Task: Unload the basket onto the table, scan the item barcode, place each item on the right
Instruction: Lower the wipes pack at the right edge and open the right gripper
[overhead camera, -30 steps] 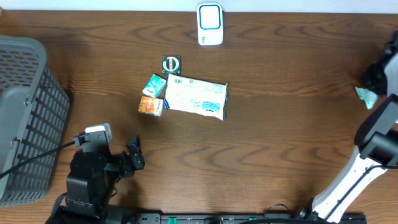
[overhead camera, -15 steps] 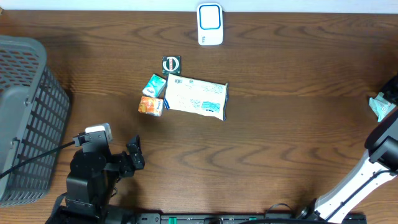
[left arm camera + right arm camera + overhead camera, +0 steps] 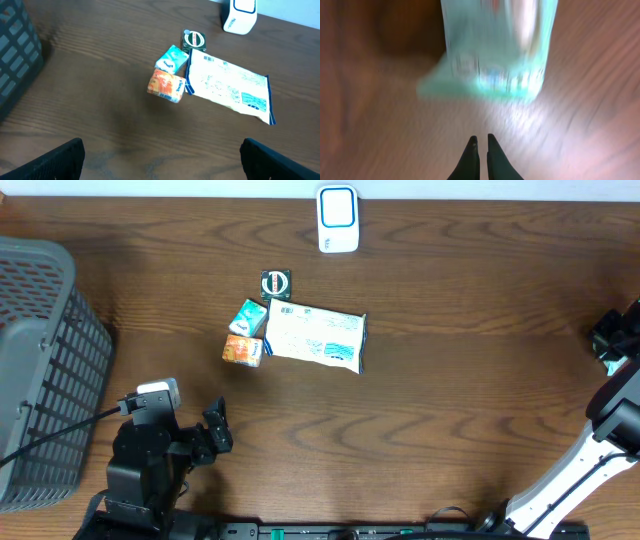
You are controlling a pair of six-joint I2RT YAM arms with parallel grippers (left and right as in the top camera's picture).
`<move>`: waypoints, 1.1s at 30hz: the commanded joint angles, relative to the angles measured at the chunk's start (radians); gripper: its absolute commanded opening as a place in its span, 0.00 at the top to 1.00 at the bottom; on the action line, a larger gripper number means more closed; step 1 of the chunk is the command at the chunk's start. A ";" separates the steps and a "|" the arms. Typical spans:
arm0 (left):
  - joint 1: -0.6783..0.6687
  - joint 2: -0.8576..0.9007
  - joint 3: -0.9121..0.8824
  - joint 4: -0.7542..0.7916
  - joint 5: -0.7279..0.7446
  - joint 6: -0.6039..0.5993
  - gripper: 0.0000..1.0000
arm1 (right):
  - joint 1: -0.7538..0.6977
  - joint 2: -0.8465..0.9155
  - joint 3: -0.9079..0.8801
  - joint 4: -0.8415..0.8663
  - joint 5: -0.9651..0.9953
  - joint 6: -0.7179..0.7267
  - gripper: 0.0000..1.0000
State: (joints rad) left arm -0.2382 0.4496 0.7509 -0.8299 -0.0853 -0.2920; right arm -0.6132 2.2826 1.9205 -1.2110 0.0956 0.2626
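Note:
A blurred teal packet (image 3: 495,50) lies on the wood just ahead of my right gripper (image 3: 481,140). That gripper is shut, and its fingertips stay apart from the packet with nothing between them. From overhead the right gripper (image 3: 616,336) sits at the table's far right edge and covers most of the packet. The white and blue barcode scanner (image 3: 338,218) stands at the back centre. My left gripper (image 3: 216,432) rests at the front left, open and empty, its fingers (image 3: 55,162) at the bottom corners of the left wrist view.
A white pouch (image 3: 315,336), a small teal box (image 3: 248,316), an orange box (image 3: 242,350) and a dark green round-labelled item (image 3: 276,283) cluster mid-table. A grey mesh basket (image 3: 40,370) fills the left edge.
The teal packet shifted right and nearer along the right edge. My right gripper moved over it and its jaws closed with nothing in them. The left arm stayed still.

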 commanded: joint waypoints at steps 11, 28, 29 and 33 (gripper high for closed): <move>0.000 -0.001 -0.001 0.002 -0.013 -0.005 0.02 | 0.005 -0.005 -0.053 0.051 0.045 0.081 0.96; 0.000 -0.001 -0.001 0.002 -0.013 -0.005 0.02 | -0.014 -0.005 -0.224 0.494 0.111 -0.008 0.94; 0.000 -0.001 -0.001 0.002 -0.013 -0.005 0.02 | -0.016 -0.005 -0.211 0.507 0.118 -0.020 0.93; 0.000 -0.001 -0.001 0.002 -0.013 -0.005 0.03 | -0.029 -0.005 -0.113 0.498 0.086 -0.036 0.91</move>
State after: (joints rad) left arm -0.2382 0.4496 0.7509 -0.8299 -0.0853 -0.2920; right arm -0.6209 2.2700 1.7279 -0.7132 0.1757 0.2642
